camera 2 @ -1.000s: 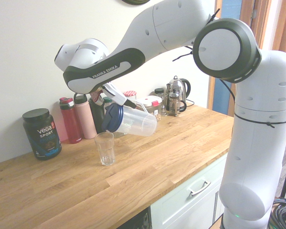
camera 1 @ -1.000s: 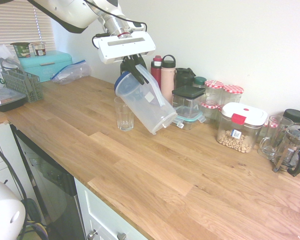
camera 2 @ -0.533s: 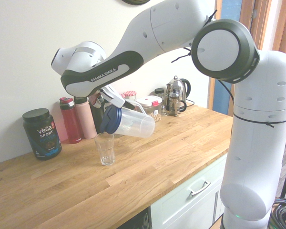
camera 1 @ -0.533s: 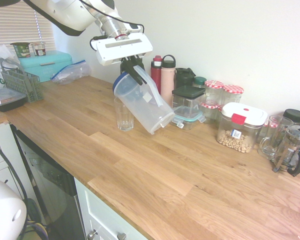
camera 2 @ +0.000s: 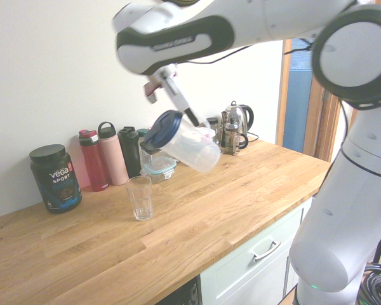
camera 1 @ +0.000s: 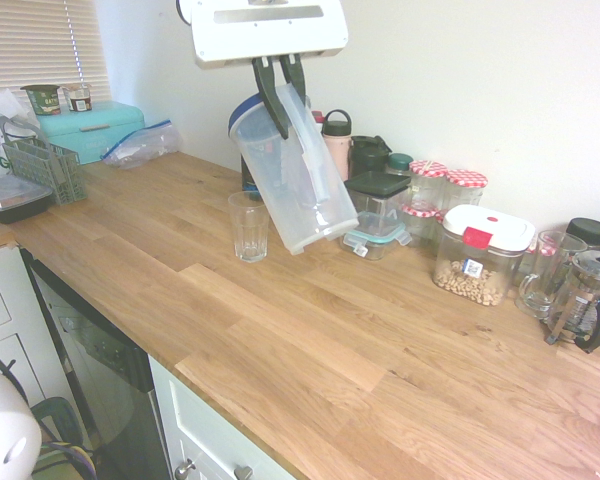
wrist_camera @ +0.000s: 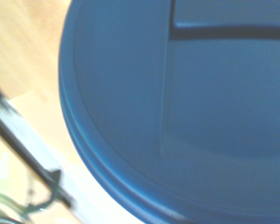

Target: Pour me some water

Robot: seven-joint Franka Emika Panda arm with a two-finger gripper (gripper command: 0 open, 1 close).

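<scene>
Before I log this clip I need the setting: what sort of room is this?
Most likely a kitchen: a wooden counter over cabinet drawers, with a kettle, food jars and a drinking glass on it.

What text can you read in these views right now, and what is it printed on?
"VEGA SPORT": on the black tub by the wall.
Lettering on the robot arm: too blurred to read.
Labels on the two small tubs atop the teal box: too small.
Label on the nut jar: too small.
</scene>
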